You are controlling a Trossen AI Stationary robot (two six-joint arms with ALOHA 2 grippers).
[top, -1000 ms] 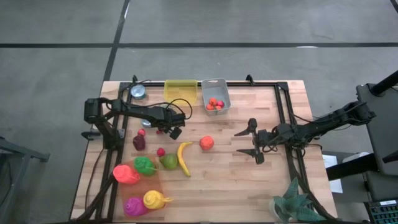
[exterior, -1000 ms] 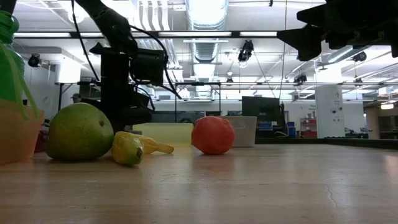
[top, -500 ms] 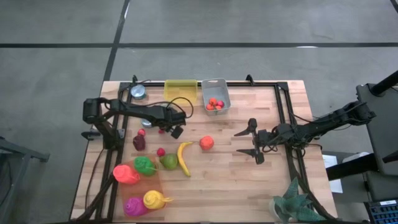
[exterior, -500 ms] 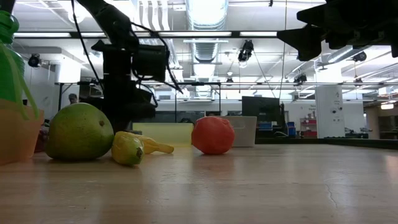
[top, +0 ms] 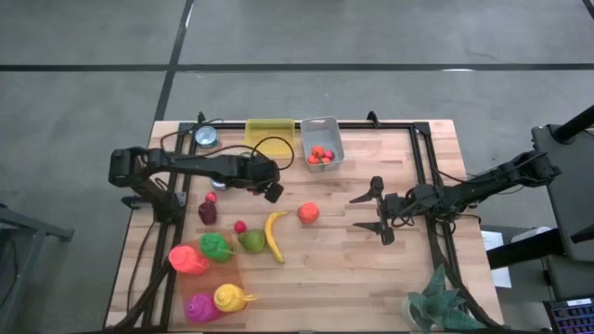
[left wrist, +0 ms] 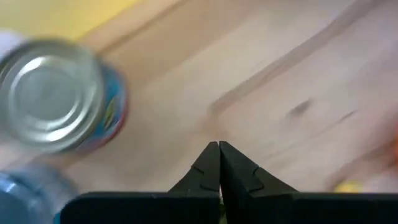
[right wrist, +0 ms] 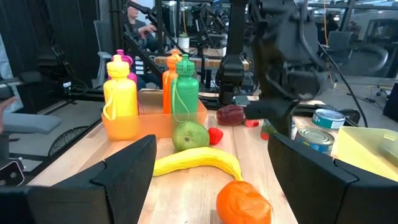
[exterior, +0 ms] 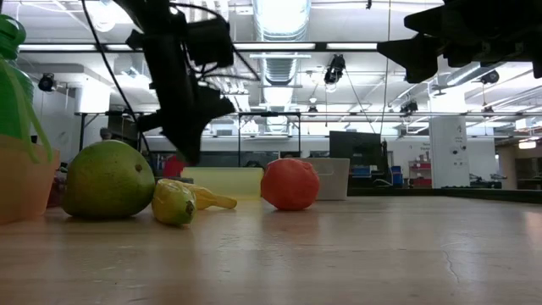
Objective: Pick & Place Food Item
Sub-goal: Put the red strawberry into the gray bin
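Observation:
An orange-red round fruit (top: pixel 308 212) sits on the wooden table next to a yellow banana (top: pixel 274 235), a green pear (top: pixel 251 241) and a small red berry (top: pixel 239 225). My left gripper (top: pixel 271 191) is shut on nothing and hovers just far-left of the round fruit; its closed fingertips (left wrist: pixel 218 147) point down at bare wood near a tin can (left wrist: pixel 59 93). My right gripper (top: pixel 376 211) is open and waits to the right of the fruit, its fingers wide apart (right wrist: pixel 211 149), facing the fruit (right wrist: pixel 244 204) and banana (right wrist: pixel 196 163).
A yellow bin (top: pixel 269 133) and a grey bin (top: pixel 321 141) holding small red fruits stand at the far edge, with a can (top: pixel 206 137) beside them. Coloured bottles (top: pixel 209 274) stand in an orange tray near-left. A purple item (top: pixel 207 211) lies left of the berry. Bare wood lies between the two grippers.
My left arm has swung its gripper a little toward the table's right and far edge, and in the low view it has risen and tipped. My right arm has kept still. The food items lie where they were.

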